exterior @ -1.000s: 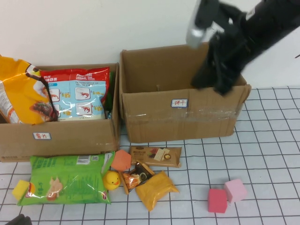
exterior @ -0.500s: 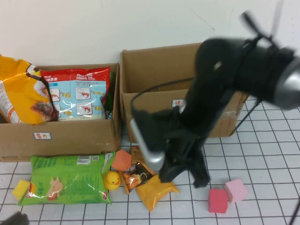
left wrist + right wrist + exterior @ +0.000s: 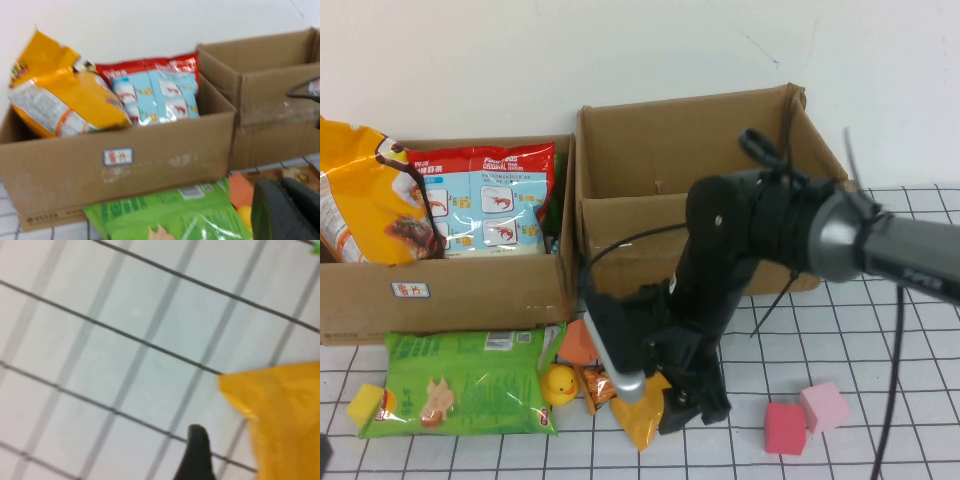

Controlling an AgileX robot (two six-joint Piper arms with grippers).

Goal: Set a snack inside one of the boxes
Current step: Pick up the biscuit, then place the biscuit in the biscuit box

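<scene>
Counter (image 3: 910, 330), white with a black grid, carrying two cardboard boxes side by side at the back. Left box (image 3: 450, 295): holds a large yellow bag (image 3: 365, 200) and a red-and-blue shrimp-cracker pack (image 3: 485, 205), both standing upright. Right box (image 3: 660, 170): open at the top, with a white label on its front wall. On the counter in front of the boxes lie a green snack bag (image 3: 460, 380), a yellow sponge (image 3: 365, 404), a rubber duck (image 3: 558, 384), an orange block (image 3: 578, 342), a small brown packet (image 3: 598, 385), and a yellow snack packet (image 3: 642, 418) flat on the counter, outside both boxes. To the right, well apart from these, are two pink cubes (image 3: 783, 428). Right gripper (image 3: 688, 408): lowered to the counter over the yellow snack packet; its jaws are open. Left gripper (image 3: 285, 212): held well above the counter at the near left, jaws closed, holding nothing.
</scene>
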